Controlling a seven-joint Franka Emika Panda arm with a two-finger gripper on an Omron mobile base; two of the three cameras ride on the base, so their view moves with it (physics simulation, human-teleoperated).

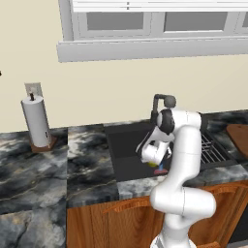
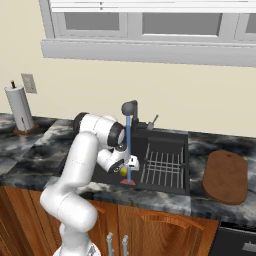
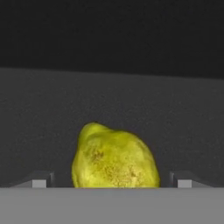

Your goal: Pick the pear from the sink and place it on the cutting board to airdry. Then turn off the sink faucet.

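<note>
The yellow-green pear (image 3: 116,159) lies on the dark floor of the sink (image 1: 126,140), between my gripper's (image 3: 111,183) two fingertips (image 3: 40,182), with a gap on each side. The gripper is open and low in the basin, around the pear (image 2: 123,171). From the right base view the gripper (image 2: 125,166) sits just left of the blue stream (image 2: 128,145) pouring from the sink faucet (image 2: 130,109). The reddish-brown cutting board (image 2: 225,176) lies on the counter right of the sink. In the left base view my arm hides most of the pear (image 1: 154,165).
A wire rack (image 2: 162,167) fills the sink's right half. A pinkish-red drain spot (image 2: 128,182) lies under the stream. A paper-towel roll (image 1: 36,121) stands on the counter at far left. The faucet's arched neck (image 1: 162,102) rises right behind my arm.
</note>
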